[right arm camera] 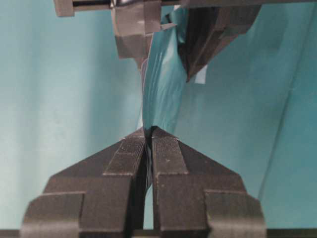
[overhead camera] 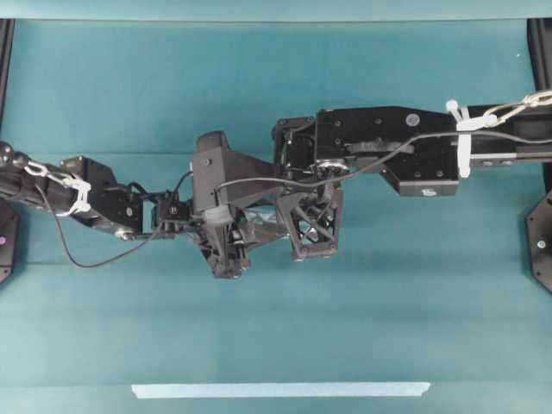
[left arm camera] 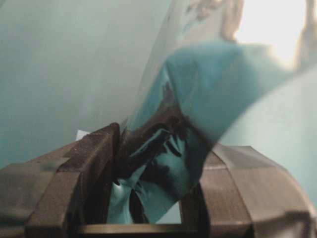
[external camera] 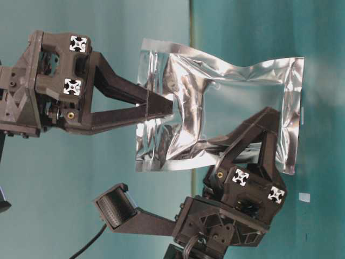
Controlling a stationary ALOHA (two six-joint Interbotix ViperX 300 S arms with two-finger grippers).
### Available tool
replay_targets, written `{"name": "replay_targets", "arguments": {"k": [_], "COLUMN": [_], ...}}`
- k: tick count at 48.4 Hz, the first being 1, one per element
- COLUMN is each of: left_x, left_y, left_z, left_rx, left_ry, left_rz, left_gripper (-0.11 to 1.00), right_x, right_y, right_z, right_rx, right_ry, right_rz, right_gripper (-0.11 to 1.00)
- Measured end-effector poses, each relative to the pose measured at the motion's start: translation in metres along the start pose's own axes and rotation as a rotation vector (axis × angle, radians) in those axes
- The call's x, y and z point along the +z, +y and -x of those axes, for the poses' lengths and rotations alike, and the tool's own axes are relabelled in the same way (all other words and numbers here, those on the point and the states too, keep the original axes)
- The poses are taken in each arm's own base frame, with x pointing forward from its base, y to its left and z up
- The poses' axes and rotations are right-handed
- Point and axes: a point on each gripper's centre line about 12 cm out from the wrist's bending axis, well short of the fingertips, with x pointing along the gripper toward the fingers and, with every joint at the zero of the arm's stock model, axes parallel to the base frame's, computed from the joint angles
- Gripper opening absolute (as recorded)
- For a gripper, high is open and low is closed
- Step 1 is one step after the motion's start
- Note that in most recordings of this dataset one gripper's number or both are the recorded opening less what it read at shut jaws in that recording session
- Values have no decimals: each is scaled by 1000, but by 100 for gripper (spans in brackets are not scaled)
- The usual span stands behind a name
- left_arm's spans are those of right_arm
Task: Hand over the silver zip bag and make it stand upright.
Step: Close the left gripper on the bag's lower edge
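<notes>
Silver zip bag: the shiny, crinkled silver foil pouch point(external camera: 226, 91) is held in the air between the two grippers, with its lower edge close to the teal table surface point(overhead camera: 276, 328). In the table-level view its flat face is turned to the camera.
Right gripper: the black right gripper point(right arm camera: 150, 130) is closed tight on one sealed edge of the pouch. No gap is seen between its fingertips in the right wrist view.
Left gripper: the black left gripper point(left arm camera: 163, 144) is spread fairly wide, with the foil passing between its fingers. One finger point(left arm camera: 94, 163) lies against the foil, while a gap is seen beside the other finger point(left arm camera: 237, 173).
Arm pose: in the overhead view both arms are stretched toward the middle of the table, and their wrists meet there. The right gripper is pointed nearly straight down, and the left one mostly sideways.
Table: a long pale tape strip point(overhead camera: 280, 390) lies flat near the table's lower edge in the overhead view. A small white scrap point(external camera: 304, 197) is seen in the table-level view.
</notes>
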Motion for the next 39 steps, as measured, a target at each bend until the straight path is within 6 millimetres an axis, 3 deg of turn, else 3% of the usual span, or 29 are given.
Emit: {"name": "replay_targets", "arguments": {"k": [33,39], "left_x": [-2,-2], "left_y": [-3,-5], "left_z": [0,-1], "left_rx": [-6,-11], "left_ry": [6,5], "left_rz": [-24,-26], "left_gripper": [34,34], "right_x": [2,-1], "right_y": [-1,0], "right_z": [-4,-5], "right_rx": [-7,0], "right_ry": [-36,-14], "right_rz": [-10,-25], "right_gripper": [3,17]}}
